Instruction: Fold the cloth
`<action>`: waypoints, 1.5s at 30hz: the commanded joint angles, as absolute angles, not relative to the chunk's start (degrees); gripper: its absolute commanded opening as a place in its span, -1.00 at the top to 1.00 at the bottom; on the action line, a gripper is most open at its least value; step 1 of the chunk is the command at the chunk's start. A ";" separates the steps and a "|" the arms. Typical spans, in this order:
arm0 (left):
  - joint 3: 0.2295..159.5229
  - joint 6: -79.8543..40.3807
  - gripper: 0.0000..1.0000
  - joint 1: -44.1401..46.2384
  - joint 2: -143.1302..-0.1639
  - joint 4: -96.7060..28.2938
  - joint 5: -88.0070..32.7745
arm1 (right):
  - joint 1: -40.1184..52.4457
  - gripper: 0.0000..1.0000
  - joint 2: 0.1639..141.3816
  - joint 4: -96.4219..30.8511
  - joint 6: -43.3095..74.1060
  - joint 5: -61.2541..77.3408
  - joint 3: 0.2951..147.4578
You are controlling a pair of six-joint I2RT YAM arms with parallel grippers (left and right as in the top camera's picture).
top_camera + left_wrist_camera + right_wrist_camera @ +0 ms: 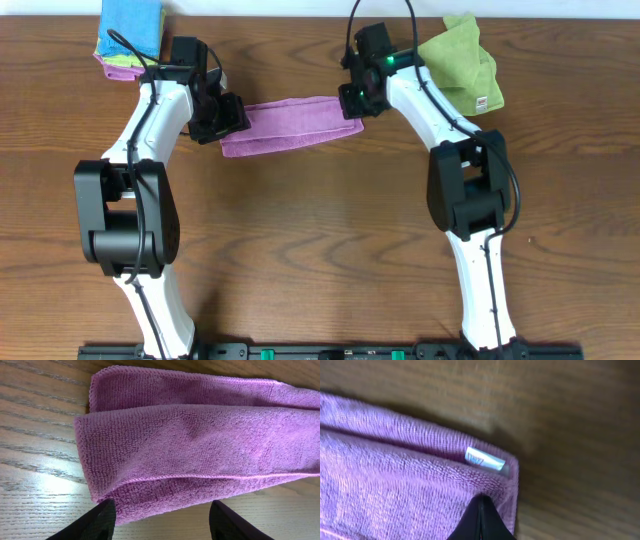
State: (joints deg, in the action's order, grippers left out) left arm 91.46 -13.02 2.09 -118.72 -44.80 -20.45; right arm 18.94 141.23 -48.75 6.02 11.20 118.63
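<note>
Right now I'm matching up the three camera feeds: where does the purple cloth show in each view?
Overhead: the purple cloth lies as a folded strip, upper middle of the picture.
Left wrist: it fills the top and middle, folded in layers.
Right wrist: its corner takes the lower left, with the white tag.
Shared landmark: the wood-grain table under it in all three.

Folded purple microfibre cloth (200,445) (two layers visible) on wood table (35,420); left gripper (162,508) at 6 o'clock, fingers spread.
</note>
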 commanded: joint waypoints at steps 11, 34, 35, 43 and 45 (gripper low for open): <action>91.68 -10.24 -0.22 1.80 -117.21 -44.99 -20.58 | 21.06 0.97 142.54 -59.05 3.55 9.63 119.11; 92.73 -3.70 0.56 1.89 -117.19 -45.19 -23.99 | 24.18 0.97 142.39 -69.38 5.08 9.23 119.13; 92.82 -3.66 0.74 2.35 -117.19 -45.08 -21.98 | 24.05 0.97 142.39 -69.43 5.10 9.23 119.13; 92.71 -3.16 0.89 6.48 -117.38 -42.63 -2.11 | 23.88 0.97 142.34 -69.01 5.13 9.50 119.13; 92.68 -3.18 0.89 7.31 -117.67 -41.17 0.84 | 23.88 0.97 142.34 -68.77 5.28 9.80 119.13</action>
